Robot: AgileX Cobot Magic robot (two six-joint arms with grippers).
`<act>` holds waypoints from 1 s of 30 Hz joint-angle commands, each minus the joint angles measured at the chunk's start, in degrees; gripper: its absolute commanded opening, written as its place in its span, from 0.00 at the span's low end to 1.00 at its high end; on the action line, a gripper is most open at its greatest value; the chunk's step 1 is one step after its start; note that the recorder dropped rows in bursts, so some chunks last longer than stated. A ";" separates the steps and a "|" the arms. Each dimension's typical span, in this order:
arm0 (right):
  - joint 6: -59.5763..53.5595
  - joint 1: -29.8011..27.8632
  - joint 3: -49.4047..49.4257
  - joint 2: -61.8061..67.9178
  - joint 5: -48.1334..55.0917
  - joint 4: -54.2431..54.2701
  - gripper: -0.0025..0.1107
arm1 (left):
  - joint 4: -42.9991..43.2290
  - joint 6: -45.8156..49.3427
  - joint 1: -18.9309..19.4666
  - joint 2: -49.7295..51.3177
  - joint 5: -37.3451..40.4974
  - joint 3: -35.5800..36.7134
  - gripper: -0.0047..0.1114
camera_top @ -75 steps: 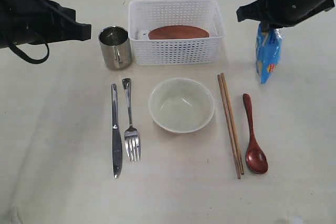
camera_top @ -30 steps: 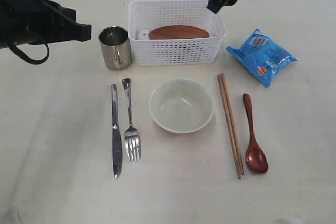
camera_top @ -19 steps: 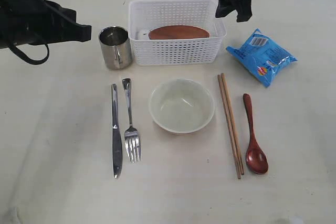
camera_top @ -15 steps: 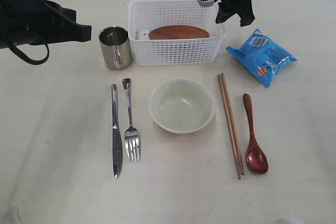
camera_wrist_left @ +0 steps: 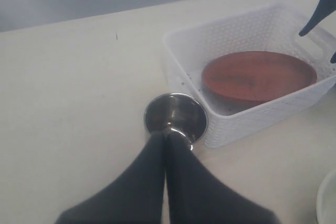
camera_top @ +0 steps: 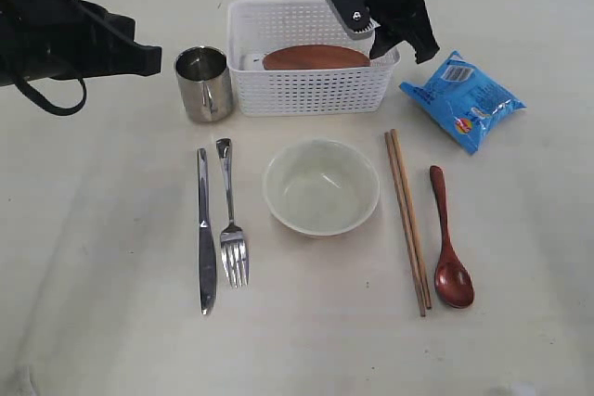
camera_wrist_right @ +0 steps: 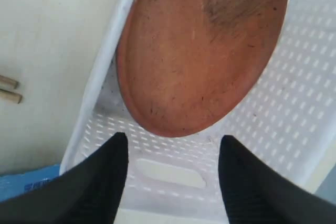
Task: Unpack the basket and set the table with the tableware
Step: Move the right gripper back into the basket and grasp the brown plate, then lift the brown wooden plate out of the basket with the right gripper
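Rt claw point(camera_wrist_right: 173, 141) agape over basket point(camera_wrist_right: 307, 108) w/ plate point(camera_wrist_right: 202, 51)

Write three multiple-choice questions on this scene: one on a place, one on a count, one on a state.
1. Where is the brown plate? A) in the white basket B) under the mug C) beside the spoon
2. How many chopsticks lie beside the bowl? A) one B) two C) four
3. How is the right tool? A) shut on the packet B) shut on the plate C) open, empty
Answers: 1 A, the plate lies inside the basket; 2 B, a pair lies there; 3 C, its fingers stand apart, nothing between.
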 commanded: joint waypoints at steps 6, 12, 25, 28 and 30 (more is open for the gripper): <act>-5.91 0.02 -0.39 0.83 1.49 2.67 0.47 | 0.13 0.60 0.25 -0.04 -0.35 0.36 0.04; -5.91 0.02 -0.39 0.83 3.27 2.67 0.47 | 0.13 0.60 0.25 -0.04 -0.59 0.36 0.04; -8.53 0.02 -0.39 4.45 1.09 2.67 0.47 | 0.13 0.60 0.25 -0.04 -1.07 0.36 0.04; -8.53 0.02 -0.39 5.71 0.16 2.67 0.47 | 0.13 0.60 0.25 -0.04 -1.22 0.36 0.04; -8.23 0.02 -0.39 6.37 -1.06 2.67 0.47 | 0.13 0.60 0.25 -0.04 -1.46 0.36 0.04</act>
